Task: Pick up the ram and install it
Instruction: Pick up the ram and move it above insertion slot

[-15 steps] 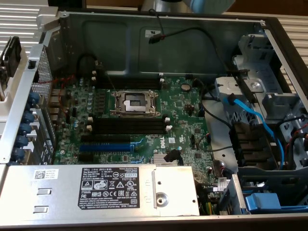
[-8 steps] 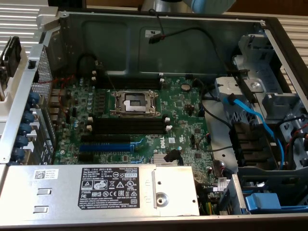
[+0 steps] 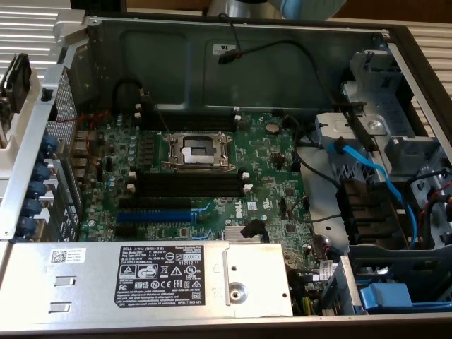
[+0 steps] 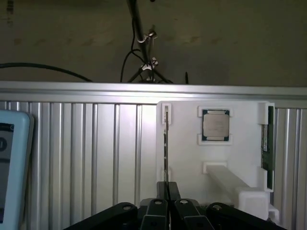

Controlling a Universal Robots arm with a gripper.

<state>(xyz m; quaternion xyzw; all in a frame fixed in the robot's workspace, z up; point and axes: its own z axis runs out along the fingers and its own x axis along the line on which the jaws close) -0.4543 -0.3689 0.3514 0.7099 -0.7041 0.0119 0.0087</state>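
Note:
In the wrist view a white holder (image 4: 187, 158) lies on a ribbed metal surface. A thin ram stick (image 4: 166, 143) stands edge-on in the holder's clips. A second dark green ram stick (image 4: 267, 139) sits at the holder's other side, and a CPU chip (image 4: 215, 125) rests between them. My gripper (image 4: 168, 190) is in line with the edge-on stick, its black fingers on either side of the stick's near end. In the exterior view the motherboard (image 3: 261, 169) shows its long black slots (image 3: 187, 185) with nothing in them.
The open computer case holds a CPU socket (image 3: 198, 150), a blue expansion slot (image 3: 155, 215), a power supply (image 3: 141, 275) at the front, and blue cables (image 3: 374, 176) at the exterior view's right. Part of the arm (image 3: 282, 7) shows beyond the far case wall. A light blue device (image 4: 12, 163) lies beside the holder.

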